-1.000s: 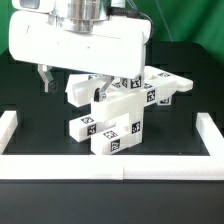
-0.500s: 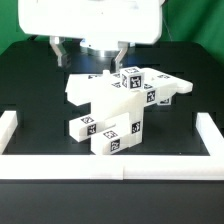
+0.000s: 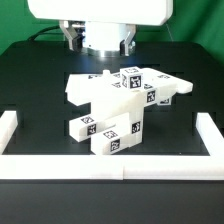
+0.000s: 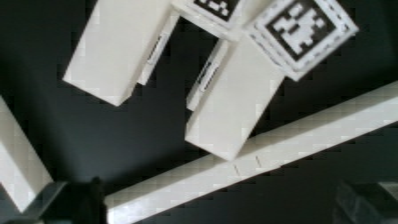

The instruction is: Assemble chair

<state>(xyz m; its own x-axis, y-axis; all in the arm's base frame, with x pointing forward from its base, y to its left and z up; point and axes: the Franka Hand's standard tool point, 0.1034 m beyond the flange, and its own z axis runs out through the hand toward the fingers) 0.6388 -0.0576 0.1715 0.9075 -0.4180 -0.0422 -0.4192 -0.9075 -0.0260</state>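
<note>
The chair [image 3: 115,108] is a cluster of blocky white plastic pieces, joined and standing near the middle of the black counter [image 3: 35,95]. Square black-and-white tags mark its top and front faces. A flat slab juts toward the exterior view's right, thinner bars toward its left. In the wrist view the chair [image 4: 237,95] shows as two long white bars below tagged blocks.

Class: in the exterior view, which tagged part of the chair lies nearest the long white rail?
The lowest block of the chair, with tags on its front; all other parts lie farther from the rail.
</note>
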